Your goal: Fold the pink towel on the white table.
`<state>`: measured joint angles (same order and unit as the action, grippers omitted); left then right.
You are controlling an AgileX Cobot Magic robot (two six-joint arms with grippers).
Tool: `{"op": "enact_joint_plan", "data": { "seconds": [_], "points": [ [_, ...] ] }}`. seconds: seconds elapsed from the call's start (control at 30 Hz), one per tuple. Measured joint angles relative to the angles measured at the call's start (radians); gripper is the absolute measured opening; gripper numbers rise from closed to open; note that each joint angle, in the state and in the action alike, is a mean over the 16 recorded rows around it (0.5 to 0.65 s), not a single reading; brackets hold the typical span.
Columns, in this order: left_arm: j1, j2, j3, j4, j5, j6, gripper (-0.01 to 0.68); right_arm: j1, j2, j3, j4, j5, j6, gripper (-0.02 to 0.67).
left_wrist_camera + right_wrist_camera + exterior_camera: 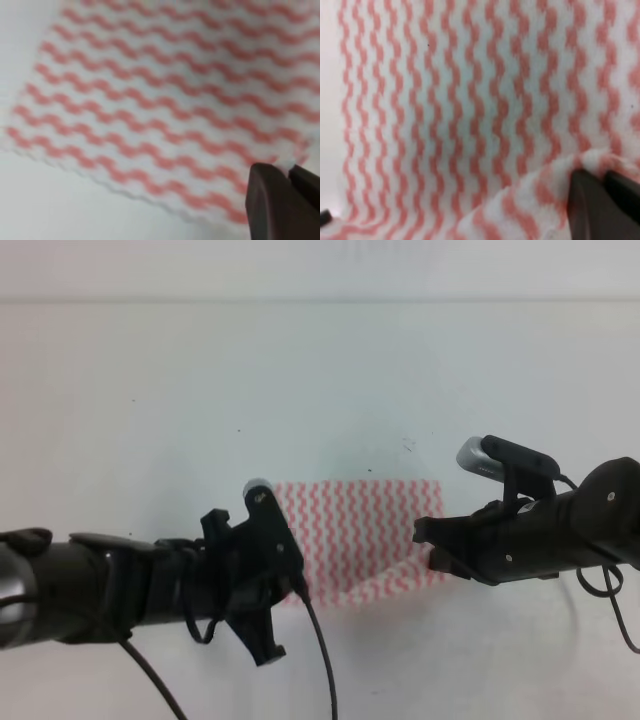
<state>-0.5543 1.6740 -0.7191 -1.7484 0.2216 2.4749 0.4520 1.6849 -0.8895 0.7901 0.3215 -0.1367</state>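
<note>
Fingers of both arms, left (280, 175) and right (602, 177), are clamped on the towel's (360, 535) near corners. Beneath them the table (150, 370) carries the towel, flat beyond the fingers, its near edge lifted. Folding appears just begun; no crease shows yet.

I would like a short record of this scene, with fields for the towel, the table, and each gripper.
towel: pink towel with pink-and-white wavy stripes, mostly flat on the table, near edge lifted at both near corners
table: white table, plain, a few small dark specks
left gripper: left gripper shut on the towel's near left corner
right gripper: right gripper shut on the towel's near right corner, cloth bunched and raised there
fold: not yet made
</note>
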Motion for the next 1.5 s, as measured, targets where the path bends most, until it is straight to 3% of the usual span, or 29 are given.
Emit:
{"op": "enact_joint_plan", "data": {
  "seconds": [0.57,1.5],
  "points": [
    [0.001,0.024,-0.092,-0.001,-0.074,-0.034,-0.004,0.0,0.0,-0.044,0.0,-0.001,0.0,-0.016],
    [0.002,0.045,-0.1,0.0,-0.08,-0.031,-0.005,-0.001,0.029,-0.06,-0.004,-0.051,-0.018,-0.017]
  ]
}}
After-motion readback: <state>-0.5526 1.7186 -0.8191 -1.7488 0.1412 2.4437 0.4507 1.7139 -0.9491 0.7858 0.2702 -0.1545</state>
